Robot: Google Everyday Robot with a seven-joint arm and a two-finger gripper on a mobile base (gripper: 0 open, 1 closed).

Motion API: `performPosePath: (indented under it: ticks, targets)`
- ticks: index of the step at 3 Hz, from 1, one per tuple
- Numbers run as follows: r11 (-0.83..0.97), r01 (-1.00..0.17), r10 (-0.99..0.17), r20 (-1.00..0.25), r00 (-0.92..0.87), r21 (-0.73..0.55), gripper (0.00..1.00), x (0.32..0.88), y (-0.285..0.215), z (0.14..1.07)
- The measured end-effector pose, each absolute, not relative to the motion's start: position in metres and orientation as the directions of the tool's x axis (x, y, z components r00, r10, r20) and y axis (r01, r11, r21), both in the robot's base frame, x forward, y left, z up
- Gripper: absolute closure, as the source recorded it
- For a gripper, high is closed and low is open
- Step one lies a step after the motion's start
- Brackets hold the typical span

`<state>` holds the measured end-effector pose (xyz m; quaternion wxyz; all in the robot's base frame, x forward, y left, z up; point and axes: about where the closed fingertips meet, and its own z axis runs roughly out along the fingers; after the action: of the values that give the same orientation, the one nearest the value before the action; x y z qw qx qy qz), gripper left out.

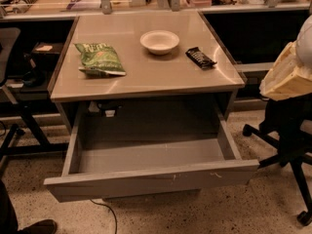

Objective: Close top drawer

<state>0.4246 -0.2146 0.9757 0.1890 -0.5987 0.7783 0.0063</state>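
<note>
Worktop (146,77) carries one white bowl (159,41) near the back edge, one green chip bag (100,59) left (print unreadable) and one dark snack bar (201,57) right; top drawer (146,182), grey, handle-less, white scuffs right of front, sits pulled out under the front edge; gripper (287,77) beyond the right edge, state can't tell.

Gripper (288,78) — cut off at right edge.

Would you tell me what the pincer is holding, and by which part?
Nothing visible; the pincer hangs at the right edge, apart from the open top drawer.
</note>
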Motion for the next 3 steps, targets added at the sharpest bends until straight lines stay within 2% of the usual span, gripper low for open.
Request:
performPosePath:
  ticks: [1, 2, 3]
  targets:
    - [0.338, -0.926, -0.914, -0.292, -0.28, -0.168, 1.0, 0.384, -0.22, 0.956]
    - [0.39, -0.921, -0.895, -0.246, -0.372, -0.025, 1.0, 0.334, -0.23, 0.893]
    - [0.389, -0.921, -0.895, -0.246, -0.372, -0.025, 1.0, 0.334, -0.23, 0.893]
